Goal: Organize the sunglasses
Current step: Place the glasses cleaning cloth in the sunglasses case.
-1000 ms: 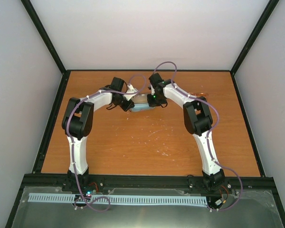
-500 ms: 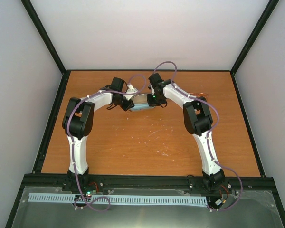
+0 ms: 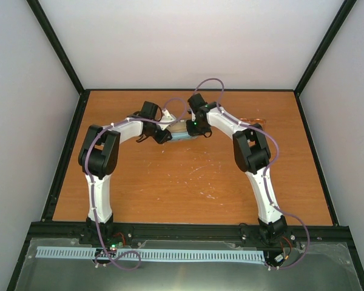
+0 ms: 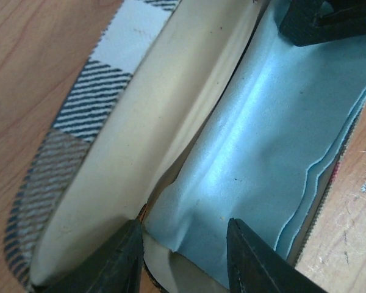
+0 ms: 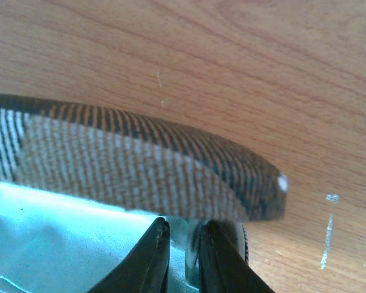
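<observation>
The brown striped case (image 3: 179,127) lies open at the back middle of the table, between both grippers. In the left wrist view its cream lining (image 4: 128,152) shows, with the light blue cloth (image 4: 274,140) folded inside. My left gripper (image 4: 183,259) is open over the case's near end, its fingers either side of the cloth's corner, holding nothing. My right gripper (image 5: 186,259) is nearly shut, with the thin edge of the case (image 5: 140,165) and the cloth (image 5: 49,244) between its jaws. A small orange-tinted shape, the sunglasses (image 3: 255,119), lies by the right forearm, mostly hidden.
Black rails (image 3: 67,151) frame the wooden table (image 3: 188,182), with white walls close behind and at both sides. Purple cables loop over the two arms above the case. Pale scratches mark the wood in front of the case.
My left gripper has opened from shut and shifted slightly toward the front over the case. The right gripper's jaws have eased apart a little; the case has stayed in place.
</observation>
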Motion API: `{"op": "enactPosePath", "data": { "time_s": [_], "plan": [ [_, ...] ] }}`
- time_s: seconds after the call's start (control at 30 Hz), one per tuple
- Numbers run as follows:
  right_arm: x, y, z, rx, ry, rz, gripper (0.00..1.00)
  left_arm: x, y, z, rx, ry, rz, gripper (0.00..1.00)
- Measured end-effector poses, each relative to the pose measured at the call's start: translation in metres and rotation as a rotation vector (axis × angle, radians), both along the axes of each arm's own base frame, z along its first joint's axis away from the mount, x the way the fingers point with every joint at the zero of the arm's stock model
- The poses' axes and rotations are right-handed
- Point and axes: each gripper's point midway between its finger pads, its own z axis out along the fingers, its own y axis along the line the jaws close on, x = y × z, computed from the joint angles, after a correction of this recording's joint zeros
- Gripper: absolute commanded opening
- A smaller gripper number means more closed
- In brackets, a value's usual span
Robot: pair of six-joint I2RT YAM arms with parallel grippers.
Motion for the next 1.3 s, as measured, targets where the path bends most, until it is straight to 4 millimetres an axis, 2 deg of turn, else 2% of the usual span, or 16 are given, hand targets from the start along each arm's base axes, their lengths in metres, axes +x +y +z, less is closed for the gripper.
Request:
{"op": "enactPosePath", "data": {
  "time_s": [0.27, 0.43, 0.6, 0.77, 0.87, 0.93, 1.13, 1.3],
  "plan": [
    [0.000, -0.004, 0.008, -0.011, -0.034, -0.016, 0.22, -0.005, -0.001, -0.004, 0.002, -0.022, -0.004, 0.39],
    [-0.006, -0.014, 0.038, -0.023, -0.087, -0.050, 0.24, -0.007, -0.003, -0.007, 0.006, -0.027, -0.009, 0.39],
    [-0.010, -0.046, 0.081, -0.014, -0.161, -0.149, 0.27, -0.007, -0.002, -0.008, 0.018, -0.032, -0.004, 0.39],
    [-0.004, -0.096, 0.109, -0.002, -0.207, -0.287, 0.27, -0.007, -0.002, -0.008, 0.023, -0.036, -0.005, 0.43],
    [0.004, -0.122, 0.110, -0.025, -0.218, -0.343, 0.26, -0.008, -0.001, -0.007, 0.031, -0.039, -0.007, 0.46],
    [0.004, -0.128, 0.108, -0.037, -0.212, -0.356, 0.26, -0.008, 0.000, -0.006, 0.039, -0.043, -0.006, 0.48],
    [0.000, -0.121, 0.100, -0.035, -0.191, -0.339, 0.26, -0.007, -0.001, -0.004, 0.061, -0.051, -0.006, 0.49],
    [-0.004, -0.123, 0.088, -0.049, -0.167, -0.338, 0.26, -0.004, 0.001, -0.003, 0.083, -0.064, 0.004, 0.50]
  ]
}}
